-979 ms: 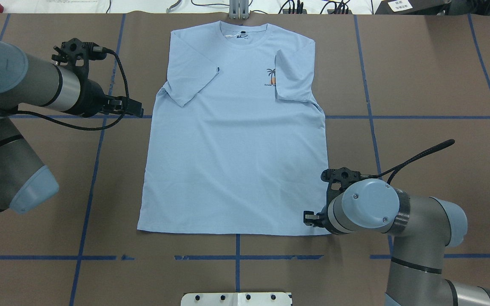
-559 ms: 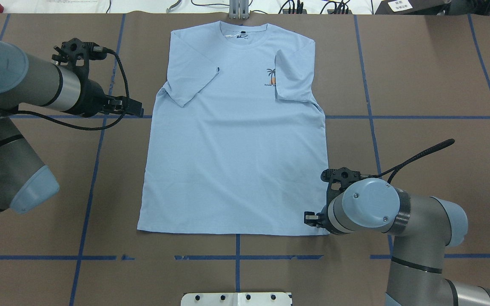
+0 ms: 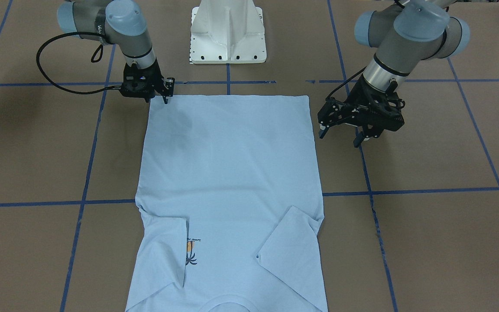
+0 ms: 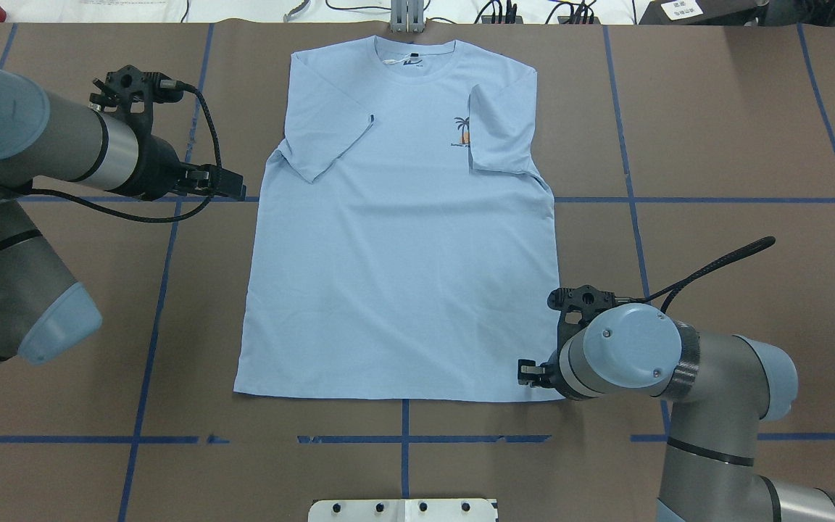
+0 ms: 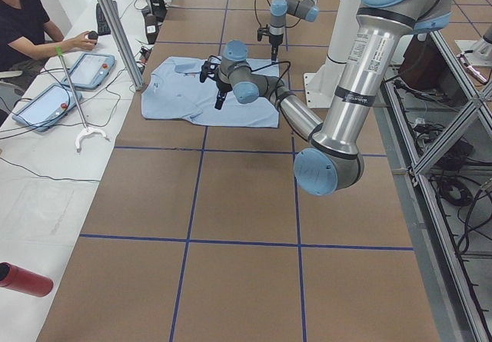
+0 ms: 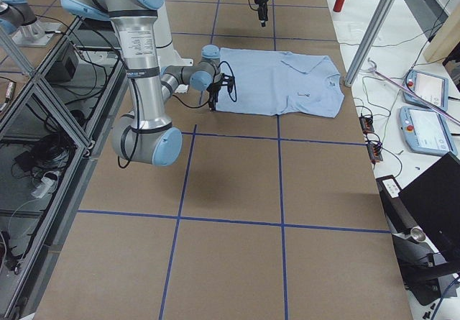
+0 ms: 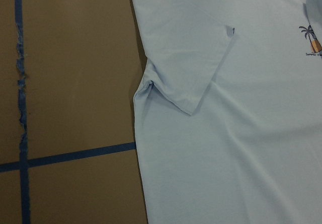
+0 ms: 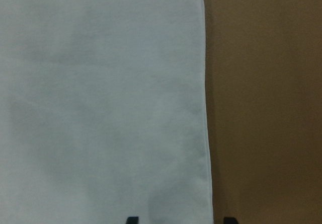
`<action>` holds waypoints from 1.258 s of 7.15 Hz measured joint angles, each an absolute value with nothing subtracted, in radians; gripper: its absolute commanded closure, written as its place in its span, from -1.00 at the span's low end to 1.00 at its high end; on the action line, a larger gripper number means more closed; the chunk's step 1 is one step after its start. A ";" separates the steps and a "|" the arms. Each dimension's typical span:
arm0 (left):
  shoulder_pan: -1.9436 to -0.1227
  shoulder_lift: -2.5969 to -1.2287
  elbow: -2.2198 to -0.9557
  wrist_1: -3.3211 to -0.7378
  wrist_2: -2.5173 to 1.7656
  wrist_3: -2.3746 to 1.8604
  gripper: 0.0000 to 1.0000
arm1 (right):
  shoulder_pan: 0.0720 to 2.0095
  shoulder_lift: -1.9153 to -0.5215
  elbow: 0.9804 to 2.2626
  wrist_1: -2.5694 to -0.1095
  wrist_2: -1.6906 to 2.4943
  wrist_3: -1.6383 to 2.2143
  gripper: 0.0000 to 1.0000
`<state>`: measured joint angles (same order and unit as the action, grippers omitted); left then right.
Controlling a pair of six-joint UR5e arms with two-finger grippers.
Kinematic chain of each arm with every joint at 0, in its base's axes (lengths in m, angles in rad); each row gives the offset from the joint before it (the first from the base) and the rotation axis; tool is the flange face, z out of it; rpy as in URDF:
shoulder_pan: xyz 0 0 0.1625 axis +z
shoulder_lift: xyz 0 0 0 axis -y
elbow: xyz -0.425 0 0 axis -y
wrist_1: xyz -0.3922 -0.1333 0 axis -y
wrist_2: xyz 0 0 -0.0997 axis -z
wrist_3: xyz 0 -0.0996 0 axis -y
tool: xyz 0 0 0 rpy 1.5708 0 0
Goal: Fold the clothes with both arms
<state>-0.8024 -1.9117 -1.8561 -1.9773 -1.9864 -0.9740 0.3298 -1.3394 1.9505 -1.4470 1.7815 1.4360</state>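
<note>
While the pale light-blue cotton-like T-shirt (image 3: 228,173) lies flat, both claws stand parted.
Right gripper (image 3: 157,99): hem corner between its fingers; left gripper (image 3: 338,138): side edge just beside.

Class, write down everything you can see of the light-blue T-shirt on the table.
The T-shirt is pale blue, thin cotton-like fabric, lying flat and face-up on the brown table, neckline away from the robot. Both short sleeves are folded inward; the edge of the one on the robot's right meets a small palm print. The right gripper, open, sits at its near right hem corner; contact is unclear.
</note>
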 measured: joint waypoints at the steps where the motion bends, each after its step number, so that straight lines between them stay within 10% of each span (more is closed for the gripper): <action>1: -0.803 -1.913 -1.856 -1.977 -1.986 -0.974 -1.00 | 0.330 -1.341 1.949 -1.450 1.781 1.436 -0.53; 4: -0.804 -1.914 -1.859 -1.978 -1.987 -0.974 -1.00 | 0.330 -1.346 1.940 -1.454 1.780 1.436 -0.48; 6: -0.804 -1.914 -1.860 -1.977 -1.986 -0.974 -1.00 | 0.328 -1.350 1.934 -1.454 1.779 1.437 0.24; 9: -0.804 -1.914 -1.859 -1.977 -1.986 -0.974 -1.00 | 0.327 -1.346 1.939 -1.456 1.797 1.439 0.66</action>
<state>-0.8037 -1.9135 -1.8593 -1.9773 -1.9865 -0.9741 0.3273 -1.3459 1.9395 -1.4556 1.7973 1.4391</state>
